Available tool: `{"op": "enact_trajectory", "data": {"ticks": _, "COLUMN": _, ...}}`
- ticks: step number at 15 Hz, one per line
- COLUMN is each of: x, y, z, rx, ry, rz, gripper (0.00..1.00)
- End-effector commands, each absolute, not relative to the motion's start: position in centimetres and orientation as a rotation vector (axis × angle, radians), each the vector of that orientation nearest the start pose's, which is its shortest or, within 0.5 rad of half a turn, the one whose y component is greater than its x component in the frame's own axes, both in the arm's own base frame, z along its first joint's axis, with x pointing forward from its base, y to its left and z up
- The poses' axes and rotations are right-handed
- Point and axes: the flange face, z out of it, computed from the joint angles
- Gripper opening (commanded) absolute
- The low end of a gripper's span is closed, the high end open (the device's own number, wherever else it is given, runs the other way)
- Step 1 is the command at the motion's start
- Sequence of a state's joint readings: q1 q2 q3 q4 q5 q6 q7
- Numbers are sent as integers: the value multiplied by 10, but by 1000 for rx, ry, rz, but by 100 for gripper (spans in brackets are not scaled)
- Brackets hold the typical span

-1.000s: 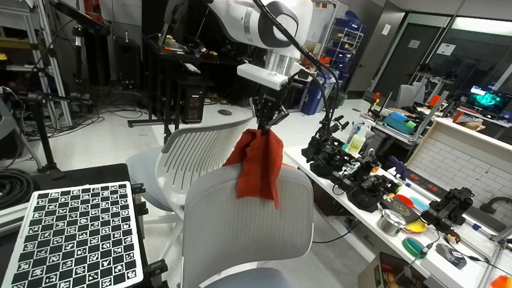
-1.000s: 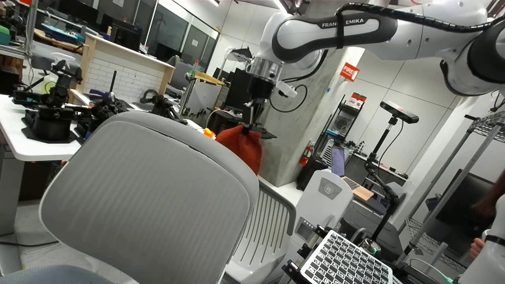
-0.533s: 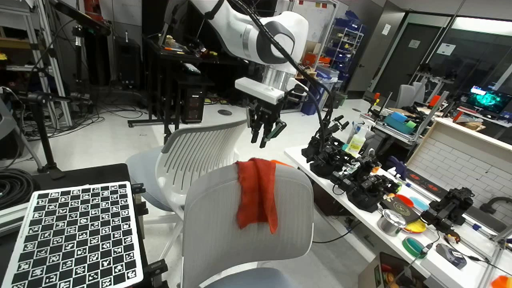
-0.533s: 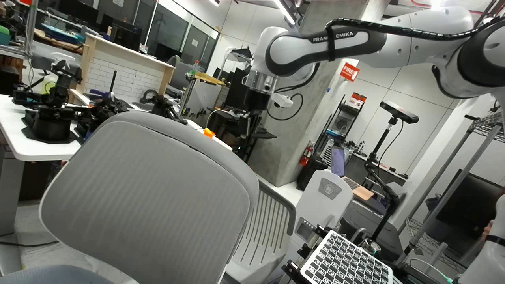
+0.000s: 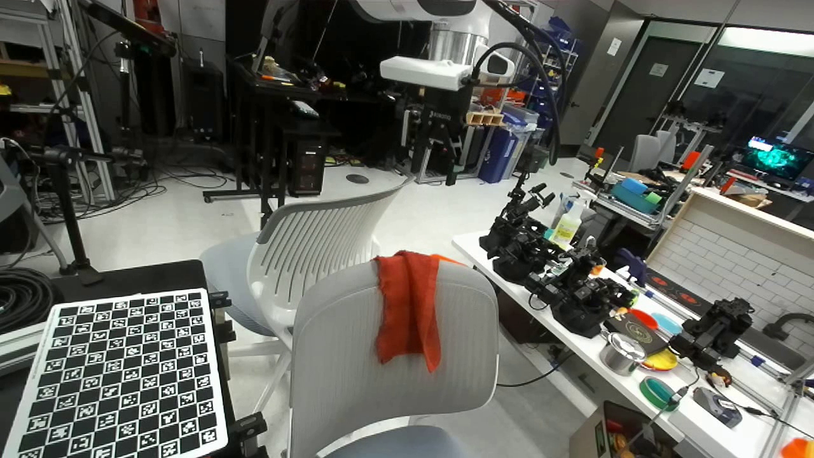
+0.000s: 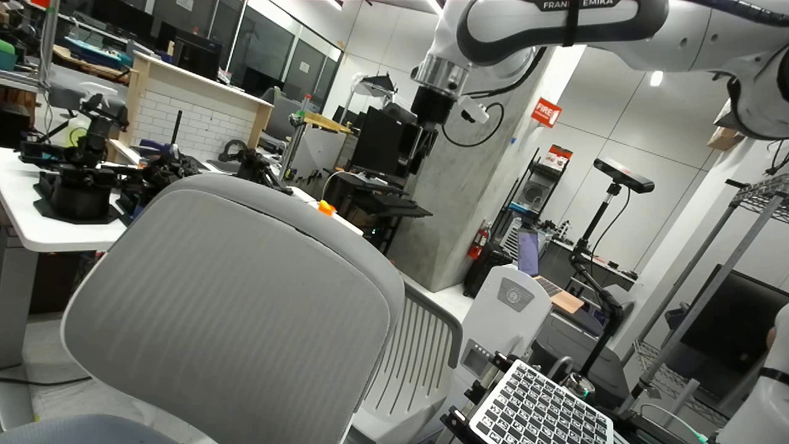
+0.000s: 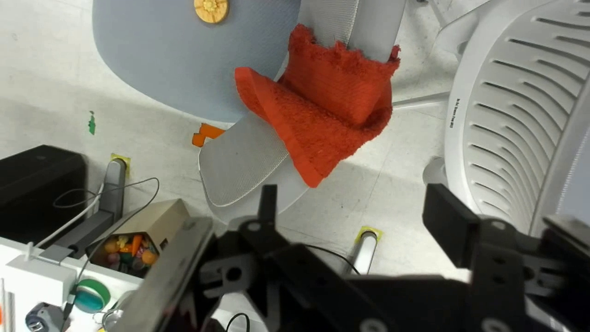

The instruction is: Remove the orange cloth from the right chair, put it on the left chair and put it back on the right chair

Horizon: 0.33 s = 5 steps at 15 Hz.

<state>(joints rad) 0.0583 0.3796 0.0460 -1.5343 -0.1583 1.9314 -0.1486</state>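
Robot arm stretched in overhead, held well up; I'd say little is left for it except to pull away. Right chair, the smooth grey-backed one, carries the load, and that is where the task is meant to finish. Left chair, ribbed and white, stands just beside it with no orange on it that I can see. Whether its turn is done I can't swear to, because the job begins and ends with the same arrangement. Orange cloth comes next in size: it's slung over the top edge of the right chair, a long flap down one face, and in the wrist view it lies askew, one corner sticking out loose. Tidy it isn't, but it looks settled enough to stay. Smallest are the jaws, well apart above the cloth, touching nothing, nothing between them; to my eye that suits a finished last step.
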Motion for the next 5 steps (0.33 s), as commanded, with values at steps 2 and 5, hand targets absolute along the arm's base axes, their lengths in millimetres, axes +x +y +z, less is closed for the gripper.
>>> {"op": "enact_trajectory", "data": {"ticks": 2, "x": 669, "y": 55, "z": 435, "rx": -3235, "ry": -497, "rz": -5, "gripper": 81}}
{"op": "enact_trajectory", "data": {"ticks": 5, "x": 669, "y": 55, "z": 430, "rx": -3235, "ry": -498, "rz": 9, "gripper": 81}}
